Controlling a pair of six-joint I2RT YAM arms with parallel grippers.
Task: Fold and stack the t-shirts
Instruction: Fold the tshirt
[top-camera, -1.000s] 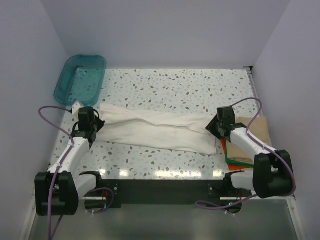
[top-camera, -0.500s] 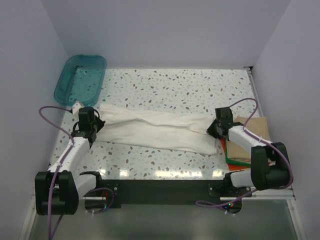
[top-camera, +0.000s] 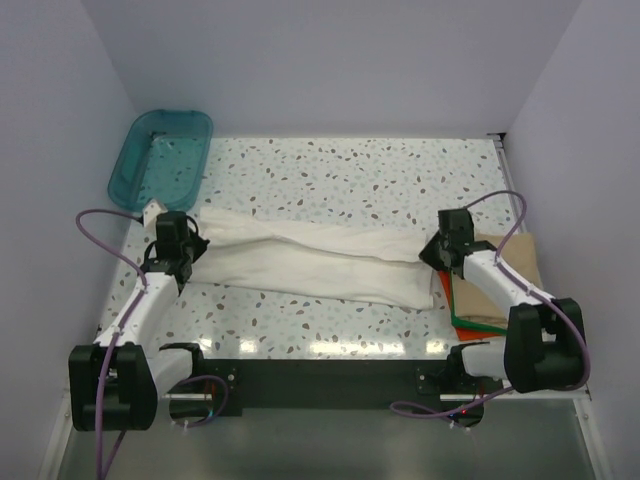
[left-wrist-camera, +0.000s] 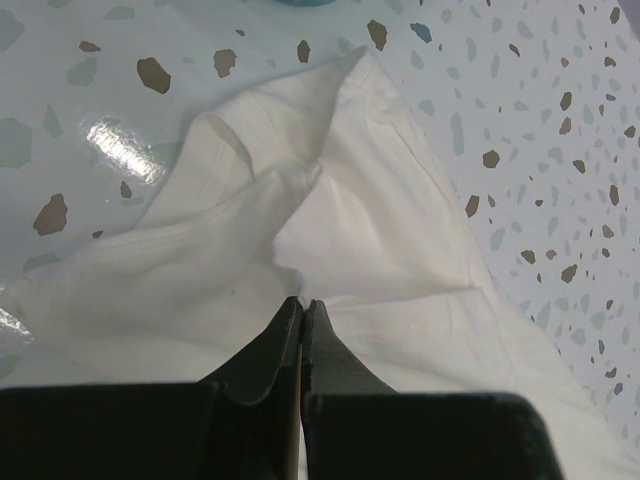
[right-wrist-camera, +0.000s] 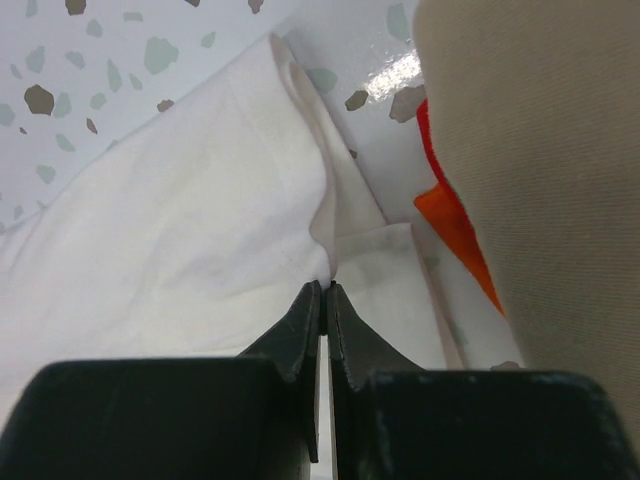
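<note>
The off-white t-shirt (top-camera: 310, 262) lies as a long rumpled band across the speckled table (top-camera: 350, 170), running from nine o'clock to three o'clock. The left gripper (left-wrist-camera: 302, 303) has its jaws pressed together on a fold at the nine-o'clock end, and the right gripper (right-wrist-camera: 326, 288) likewise pinches a raised ridge of cloth at the three-o'clock end. Just past it, toward four o'clock, the tan t-shirt (top-camera: 505, 275) tops the orange-red t-shirt (top-camera: 447, 290) and what looks like a green t-shirt (top-camera: 470, 322).
</note>
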